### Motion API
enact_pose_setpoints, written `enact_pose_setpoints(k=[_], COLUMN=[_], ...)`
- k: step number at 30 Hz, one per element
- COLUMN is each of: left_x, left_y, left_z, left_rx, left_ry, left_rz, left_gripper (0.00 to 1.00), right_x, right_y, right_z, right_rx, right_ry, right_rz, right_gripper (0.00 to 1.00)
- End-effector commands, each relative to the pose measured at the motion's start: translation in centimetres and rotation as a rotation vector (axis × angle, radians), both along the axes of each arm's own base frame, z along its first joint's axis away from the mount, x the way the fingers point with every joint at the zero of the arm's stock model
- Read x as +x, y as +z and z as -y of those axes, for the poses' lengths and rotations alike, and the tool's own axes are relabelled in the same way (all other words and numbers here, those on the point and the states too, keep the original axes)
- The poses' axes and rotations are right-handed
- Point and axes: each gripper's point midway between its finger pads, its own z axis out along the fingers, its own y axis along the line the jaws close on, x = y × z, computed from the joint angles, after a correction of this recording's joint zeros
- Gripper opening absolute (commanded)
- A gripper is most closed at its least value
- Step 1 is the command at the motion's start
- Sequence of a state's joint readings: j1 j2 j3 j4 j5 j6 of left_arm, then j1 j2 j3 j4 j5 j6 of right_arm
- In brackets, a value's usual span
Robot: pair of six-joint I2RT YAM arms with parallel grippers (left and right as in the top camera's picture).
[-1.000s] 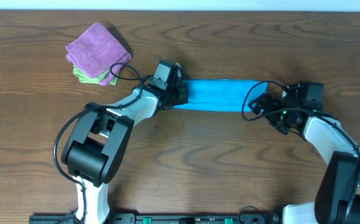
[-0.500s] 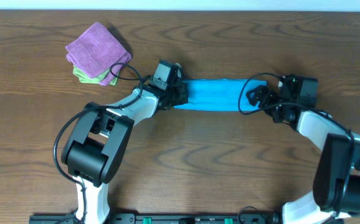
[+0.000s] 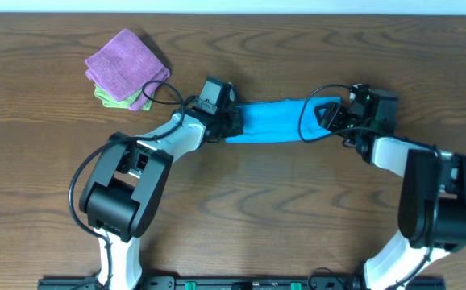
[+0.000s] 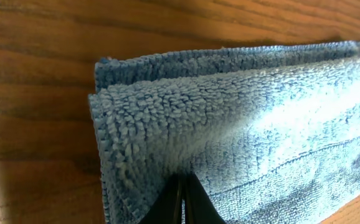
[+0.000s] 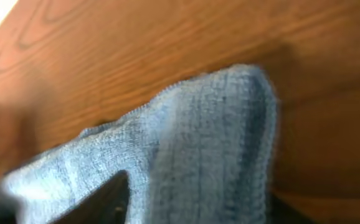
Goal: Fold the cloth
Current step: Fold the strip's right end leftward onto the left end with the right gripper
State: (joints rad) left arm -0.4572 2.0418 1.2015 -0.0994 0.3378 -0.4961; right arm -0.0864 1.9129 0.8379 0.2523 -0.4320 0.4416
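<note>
Halfway maybe: cloth (image 3: 272,122) is a long strip, left gripper (image 3: 233,124) pinches an end and right gripper (image 3: 327,118) is closing at the other, crosswise fold remains

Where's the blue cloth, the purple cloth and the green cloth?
blue cloth (image 3: 269,122): overhead view, middle of the flat strip.
purple cloth (image 3: 124,60): overhead view, centre of its top.
green cloth (image 3: 108,98): overhead view, edge peeking out underneath.

The cloth (image 3: 272,122) lies on the table (image 3: 297,217), with the left gripper (image 3: 231,122) at its 9 o'clock end and the right gripper (image 3: 327,118) at its 3 o'clock end. A stack of folded cloths (image 3: 126,68) sits well apart at 10 o'clock.
</note>
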Motion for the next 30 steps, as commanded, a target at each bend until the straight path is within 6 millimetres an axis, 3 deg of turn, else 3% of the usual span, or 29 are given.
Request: enact_pose_setpoints(k=[1, 7, 13, 19, 24, 30], left_x=[-1.4, -1.5, -1.5, -1.4, -1.3, -1.2], left_y=[-2.1, -2.2, -2.2, -2.1, -2.0, -1.9], left_z=[-0.7, -0.7, -0.7, -0.7, -0.7, -0.5], left_rx=[0.044, 0.045, 0.044, 0.044, 0.042, 0.033], left_ry=[-0.014, -0.014, -0.014, -0.014, -0.012, -0.015], left_rz=[-0.063, -0.064, -0.065, -0.064, -0.06, -0.056], left_gripper=[0.06, 0.06, 0.06, 0.06, 0.06, 0.06], right_x=[-3.0, -2.0, -0.9, -0.1, -0.2, -0.8], right_y=[-5.5, -4.8, -2.6, 2.5, 6.9, 9.4], right_z=[0.9, 1.2, 0.5, -0.6, -3.1, -6.7], right_rx=[-0.07, -0.083, -0.085, -0.093, -0.125, -0.127], right_ry=[-0.066, -0.077, -0.009, 0.036, 0.119, 0.204], right_rz=[-0.157, -0.106, -0.023, 0.091, 0.198, 0.266], right_gripper=[0.42, 0.02, 0.01, 0.02, 0.02, 0.01])
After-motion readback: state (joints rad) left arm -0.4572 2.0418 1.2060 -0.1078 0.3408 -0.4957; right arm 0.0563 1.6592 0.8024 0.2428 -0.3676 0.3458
